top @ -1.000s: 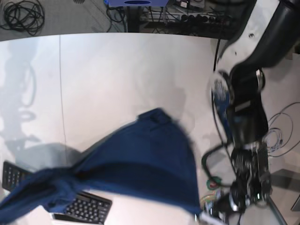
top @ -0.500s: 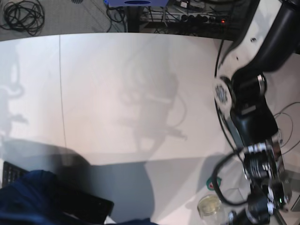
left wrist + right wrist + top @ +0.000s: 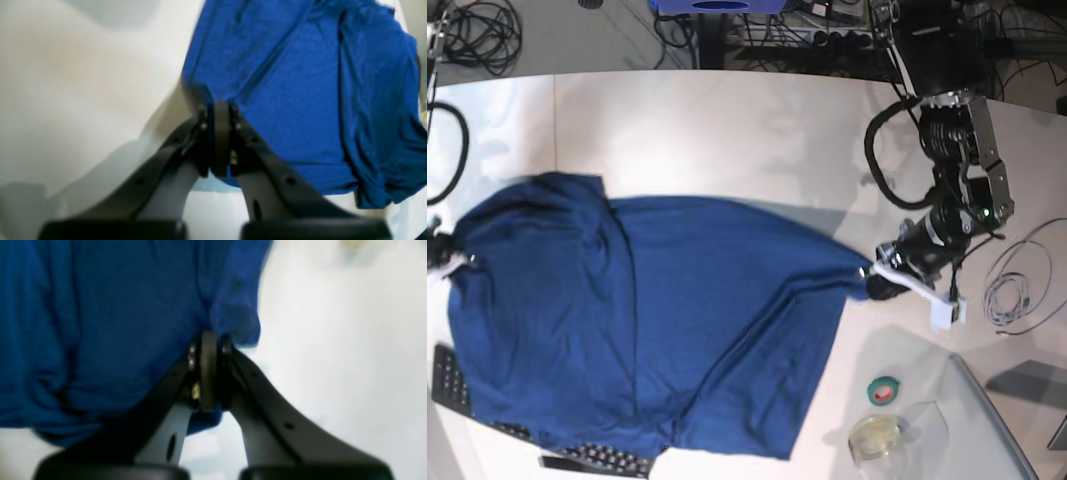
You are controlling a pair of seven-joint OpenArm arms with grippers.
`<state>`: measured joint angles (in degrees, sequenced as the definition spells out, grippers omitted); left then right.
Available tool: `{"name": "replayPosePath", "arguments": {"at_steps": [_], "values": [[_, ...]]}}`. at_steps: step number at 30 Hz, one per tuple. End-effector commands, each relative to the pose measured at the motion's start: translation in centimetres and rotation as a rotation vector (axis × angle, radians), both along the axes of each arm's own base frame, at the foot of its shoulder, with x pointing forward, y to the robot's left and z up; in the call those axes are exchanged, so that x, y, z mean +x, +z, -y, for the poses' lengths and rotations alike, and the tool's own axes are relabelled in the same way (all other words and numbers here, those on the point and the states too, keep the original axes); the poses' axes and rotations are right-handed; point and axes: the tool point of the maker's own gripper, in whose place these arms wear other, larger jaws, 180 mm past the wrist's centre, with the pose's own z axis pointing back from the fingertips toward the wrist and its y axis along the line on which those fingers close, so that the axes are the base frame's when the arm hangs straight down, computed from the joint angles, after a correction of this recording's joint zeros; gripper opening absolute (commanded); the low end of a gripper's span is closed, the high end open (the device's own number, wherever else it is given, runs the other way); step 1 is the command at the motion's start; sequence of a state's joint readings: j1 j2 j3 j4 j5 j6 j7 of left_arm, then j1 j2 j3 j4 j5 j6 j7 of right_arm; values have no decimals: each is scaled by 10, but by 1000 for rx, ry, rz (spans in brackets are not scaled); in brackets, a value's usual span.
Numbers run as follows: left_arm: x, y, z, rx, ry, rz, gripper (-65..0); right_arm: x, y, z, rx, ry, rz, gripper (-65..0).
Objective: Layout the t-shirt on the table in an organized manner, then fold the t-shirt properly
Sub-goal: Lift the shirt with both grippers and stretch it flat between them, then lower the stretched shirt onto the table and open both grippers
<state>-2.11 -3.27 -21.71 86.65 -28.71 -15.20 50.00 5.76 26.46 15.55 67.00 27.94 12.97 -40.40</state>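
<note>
1. Your t-shirt [image 3: 627, 330] is stretched across the white counter [image 3: 727, 140] in the base view, running from the left edge over to the right side, with most of the cloth sagging toward the near edge.
2. Left pincer [image 3: 874, 272] sits at the shirt's right tip in the base view. The cloth pulls to a tight point right at it.
3. In the left wrist view, the left pincer [image 3: 217, 110] has its jaws pressed together on an edge of the blue t-shirt [image 3: 300, 100], and the fabric fans out up and to the right of the jaws.
4. Right pincer [image 3: 209, 340] is the same deal: jaws pinched on a fold of the t-shirt [image 3: 100, 323], cloth spreading out to the left of it, bare counter [image 3: 333, 356] to the right.
5. In the base view the right pincer is barely visible at the far left edge, so you can't read much there.
6. The shirt's lower left part lies over a black keyboard [image 3: 447, 375].
7. A green tape roll [image 3: 885, 391] and a small clear dish [image 3: 874, 437] sit near the shirt's right hem, not touching it.
</note>
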Motion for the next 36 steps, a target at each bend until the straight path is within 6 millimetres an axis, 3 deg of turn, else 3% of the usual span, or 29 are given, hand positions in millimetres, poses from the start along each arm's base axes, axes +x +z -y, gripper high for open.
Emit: {"name": "replayPosePath", "arguments": {"at_steps": [1, 5, 9, 14, 20, 28, 36], "values": [[1, 7, -6, 12, 4, 30, -650, 6, 15, 20, -44, -22, 47, -650], [-16, -7, -12, 32, 0, -15, -650, -17, -4, 22, -46, -28, 11, -650], [-29, -16, -19, 50, -4, -47, -650, -27, -10, 26, -57, -28, -4, -650], [-45, -14, -21, 73, -9, -50, -650, -44, -21, 28, -59, -30, -44, -650], [-56, -15, -30, 109, -15, -65, -650, -55, -33, 31, -47, -50, -83, -650], [-58, -15, -39, 136, -19, -71, -650, -62, -41, 36, -43, -73, -114, -650], [-82, -31, -39, 136, -23, -129, -650, -84, -59, 38, -30, -93, -178, -650]]}}
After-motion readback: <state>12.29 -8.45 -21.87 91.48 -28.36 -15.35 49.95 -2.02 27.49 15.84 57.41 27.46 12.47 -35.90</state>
